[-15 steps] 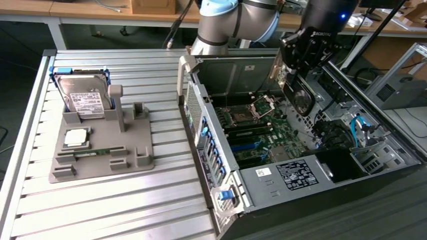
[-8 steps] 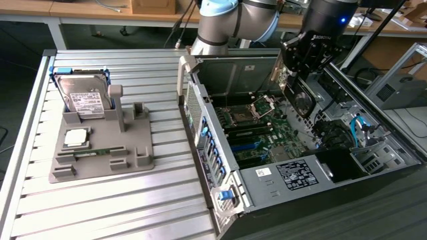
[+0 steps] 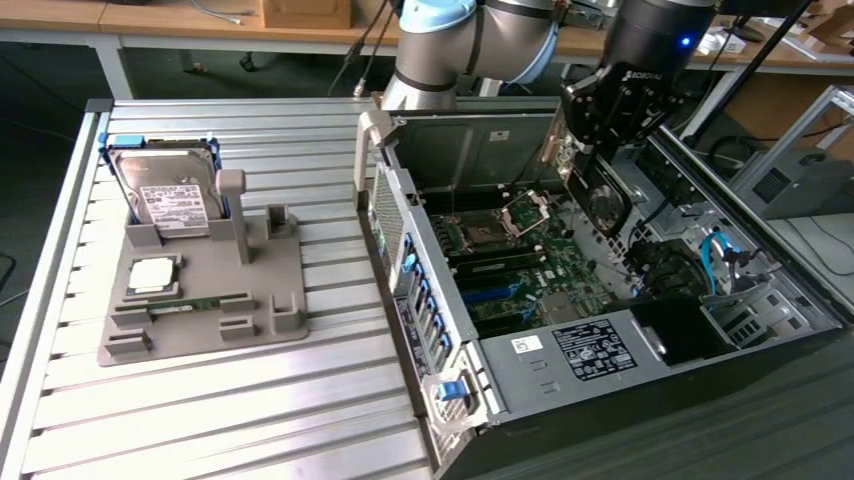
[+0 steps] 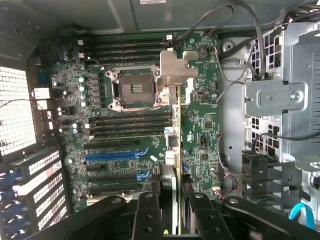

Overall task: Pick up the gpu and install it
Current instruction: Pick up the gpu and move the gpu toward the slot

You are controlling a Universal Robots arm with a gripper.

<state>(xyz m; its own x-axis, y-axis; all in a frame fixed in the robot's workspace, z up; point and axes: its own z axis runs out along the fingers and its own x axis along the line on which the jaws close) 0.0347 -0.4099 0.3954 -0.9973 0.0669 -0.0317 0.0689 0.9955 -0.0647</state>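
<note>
Gripper (image 4: 171, 196) jaws nearest us clamp the gpu (image 4: 176, 70) edge-on above the motherboard (image 4: 205, 135) inside the open case (image 3: 400, 230). We judge a tilted card could miss its slot and scrape components. We count one gpu, one hard drive (image 3: 167, 195), one blue slot (image 4: 115, 155).

grey and light-blue robot arm (image 3: 467, 40): one
black robot gripper (image 4: 173, 217): one
thin black gpu card with silver bracket (image 3: 607, 200): one
open grey metal computer case (image 3: 467, 140): one
green motherboard (image 4: 200, 135): one
square silver processor socket (image 4: 135, 89): one
grey plastic parts holder (image 3: 274, 312): one
silver hard drive with white label (image 3: 167, 190): one
narrow green memory stick (image 3: 200, 303): one
square silver processor chip (image 3: 154, 275): one
</note>
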